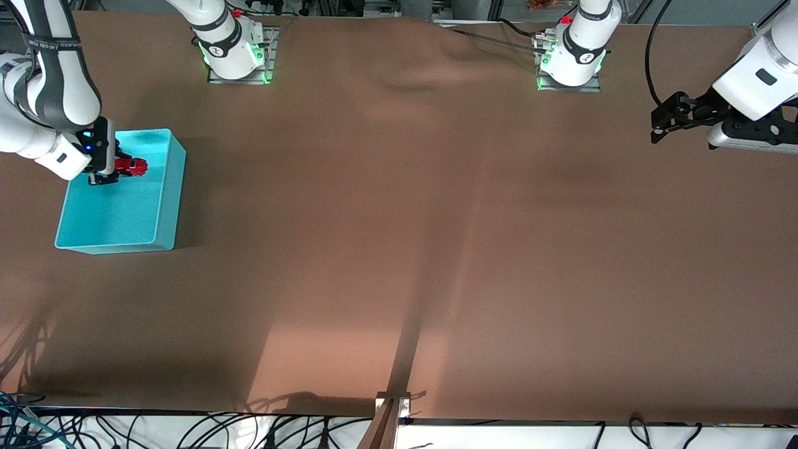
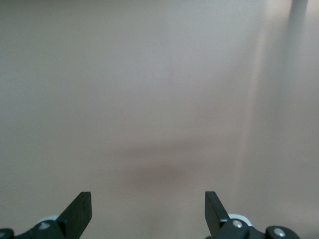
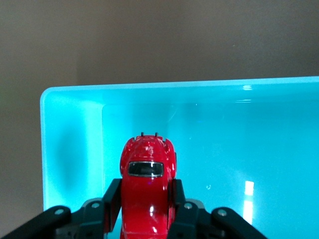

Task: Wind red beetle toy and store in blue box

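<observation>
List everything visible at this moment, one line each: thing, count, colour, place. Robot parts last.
red beetle toy: one, glossy red with dark windows, clamped in the right end effector, over the inside of the blue box.
blue box: one, light cyan-blue, open-topped, on the table toward the right arm's end.
table: one, brown surface, spanning the front view.
cables: several, dark, along the table edge nearest the front camera.
right end effector: one, black, shut on the red beetle toy, reaching over the blue box.
left end effector: one, black, open and holding nothing, waiting above the table at the left arm's end.
</observation>
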Robot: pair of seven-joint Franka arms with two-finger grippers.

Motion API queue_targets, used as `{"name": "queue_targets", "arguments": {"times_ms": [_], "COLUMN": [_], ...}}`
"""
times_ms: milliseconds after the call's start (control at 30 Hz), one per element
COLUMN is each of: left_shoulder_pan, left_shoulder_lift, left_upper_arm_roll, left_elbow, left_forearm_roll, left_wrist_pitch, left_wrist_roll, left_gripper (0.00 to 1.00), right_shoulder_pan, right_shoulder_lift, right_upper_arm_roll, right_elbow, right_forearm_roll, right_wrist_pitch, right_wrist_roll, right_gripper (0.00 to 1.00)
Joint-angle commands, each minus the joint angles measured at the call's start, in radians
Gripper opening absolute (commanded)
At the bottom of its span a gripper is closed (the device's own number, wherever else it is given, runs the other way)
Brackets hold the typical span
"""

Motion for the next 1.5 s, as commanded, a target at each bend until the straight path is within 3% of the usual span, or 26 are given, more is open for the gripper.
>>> {"name": "queue_targets", "arguments": {"times_ms": [0,300,500,533,600,733,1200,1467], "left_shoulder_pan": [0.001,0.001,0.001,0.001,0.002,0.002,0.002,0.004], "left_shoulder_lift": [0.018,0.017,0.017,0.017,0.018,0.017,0.017,0.018], "left_upper_arm_roll": [0.001,0.001,0.001,0.001,0.001,0.001,0.001,0.001], "left_elbow": [0.036,0.036,0.036,0.036,0.036,0.036,0.036,0.036], "left_forearm_roll": [-0.016,-0.016,-0.016,-0.016,-0.016,-0.016,-0.016,-0.016], "left_wrist_pitch": [-0.025,-0.025,-0.025,-0.025,-0.025,-0.025,-0.025,-0.025], "left_wrist_roll": [0.019,0.014,0.014,0.014,0.014,0.014,0.014,0.014], "left_gripper": [1.00,1.00,1.00,1.00,1.00,1.00,1.00,1.00], "right_shoulder_pan": [-0.023,-0.042,-0.042,-0.042,-0.042,-0.042,-0.033,-0.031], "right_shoulder_lift": [0.020,0.055,0.066,0.068,0.075,0.083,0.081,0.083], "right_upper_arm_roll": [-0.002,-0.002,-0.002,-0.002,0.000,0.006,0.041,0.078], "right_elbow": [-0.017,-0.030,-0.029,-0.029,-0.027,-0.023,0.040,0.204], "right_forearm_roll": [0.022,0.023,0.023,0.023,0.026,0.056,0.059,0.128], "right_wrist_pitch": [0.021,0.038,0.041,0.041,0.039,0.038,-0.019,-0.165], "right_wrist_roll": [-0.033,-0.045,-0.045,-0.045,-0.045,-0.045,-0.045,-0.042], "right_gripper": [0.05,0.07,0.24,0.30,0.61,1.00,1.00,1.00]}}
